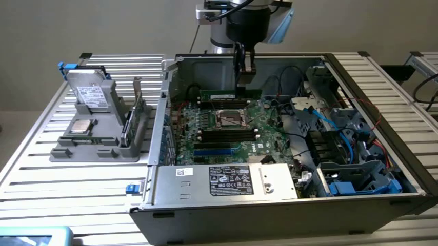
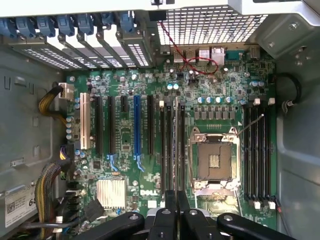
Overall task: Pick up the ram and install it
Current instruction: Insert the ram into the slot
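The ram [image 1: 229, 95] is a thin green stick held level, well above the middle part of the motherboard [image 1: 226, 133] inside the open computer case [image 1: 274, 215]. My gripper [image 1: 244, 84] reaches down from above and is shut on the ram's top edge. In the wrist view the ram [image 2: 175, 145] shows edge-on as a thin strip running out from my gripper [image 2: 177, 200]. It hangs over the black memory slots [image 2: 168, 145] beside the open processor socket [image 2: 214, 162].
More black memory slots [image 2: 257, 150] lie on the socket's other side. Expansion slots [image 2: 136, 125] and a heatsink [image 2: 111, 192] sit nearby. A power supply [image 1: 226, 182] and blue cables [image 1: 345, 133] crowd the case. A grey parts fixture [image 1: 96, 128] stands at the exterior view's left.
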Robot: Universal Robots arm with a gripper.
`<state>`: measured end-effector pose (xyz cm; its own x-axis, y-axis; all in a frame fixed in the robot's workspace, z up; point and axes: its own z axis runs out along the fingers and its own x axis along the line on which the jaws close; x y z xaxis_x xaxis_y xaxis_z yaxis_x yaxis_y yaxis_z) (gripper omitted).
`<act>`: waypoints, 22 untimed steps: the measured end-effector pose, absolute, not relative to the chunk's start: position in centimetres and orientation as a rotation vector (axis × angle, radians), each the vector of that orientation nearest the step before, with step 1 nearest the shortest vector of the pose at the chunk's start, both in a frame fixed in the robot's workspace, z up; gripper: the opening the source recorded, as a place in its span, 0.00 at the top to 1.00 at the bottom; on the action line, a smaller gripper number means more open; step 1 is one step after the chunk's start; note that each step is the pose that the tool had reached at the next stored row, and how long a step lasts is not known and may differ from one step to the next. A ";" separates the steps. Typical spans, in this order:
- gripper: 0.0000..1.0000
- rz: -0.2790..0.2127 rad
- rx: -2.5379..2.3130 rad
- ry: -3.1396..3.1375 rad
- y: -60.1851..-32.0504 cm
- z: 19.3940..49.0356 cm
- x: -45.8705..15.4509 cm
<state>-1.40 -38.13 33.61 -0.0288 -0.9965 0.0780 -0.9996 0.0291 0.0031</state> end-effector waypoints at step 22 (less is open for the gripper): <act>0.87 0.099 2.135 -2.206 -38.1 30.4 -1.1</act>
<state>-1.10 -38.13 30.41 -0.0325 -0.9949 0.0951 -0.9995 0.0329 0.0026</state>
